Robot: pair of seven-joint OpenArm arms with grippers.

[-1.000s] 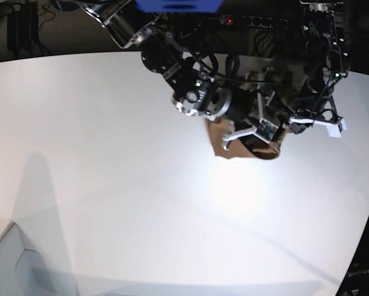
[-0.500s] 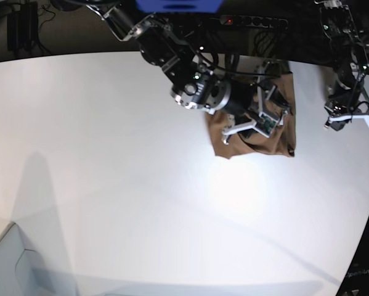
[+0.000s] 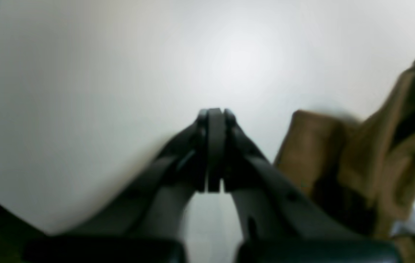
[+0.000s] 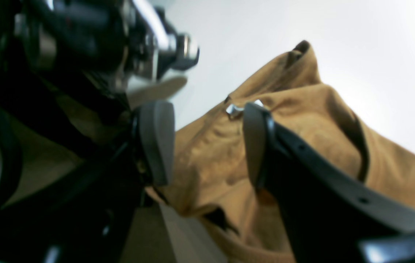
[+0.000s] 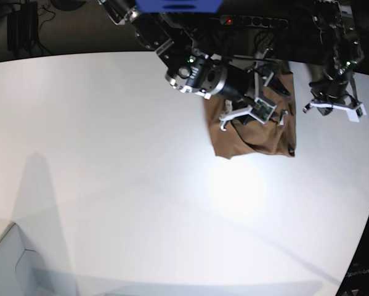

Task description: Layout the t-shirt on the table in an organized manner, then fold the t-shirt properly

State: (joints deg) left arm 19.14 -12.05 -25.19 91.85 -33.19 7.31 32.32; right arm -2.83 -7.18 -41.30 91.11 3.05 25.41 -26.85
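Since half a sec ago both arms have pulled back toward the far edge: right gripper [image 5: 253, 117] sits a bit farther up the t-shirt [image 5: 258, 139] than before, and left gripper [image 5: 332, 110] has shifted left and far, nearer the cloth's right edge. A full sec ago most of the shirt was hidden under the arms; now much more of it shows, about the same spread as half a sec ago.

T-shirt lies at far right of the table [image 5: 110, 172], tan-brown, a rough upright patch w/ its near edge uneven and a dark curved fold near the bottom. Far part is covered by the right arm.

Right gripper: fingers spread apart, hanging over the shirt's upper-middle. Right wrist view shows both pads [image 4: 156, 140] w/ a clear gap, tan cloth [image 4: 302, 120] seen between and behind them, nothing pinched. Can't tell if pads touch the fabric below.

Left gripper [image 3: 213, 146]: fingers pressed together tip to tip, nothing between them. Left wrist view has it over bare white table [image 3: 83, 91], w/ rumpled cloth [image 3: 368, 153] off to one side, apart from the tips. In base view it hangs just right of the shirt's right edge, not on it.

Pale grey box corner [image 5: 24, 271] at near left, well apart from everything.
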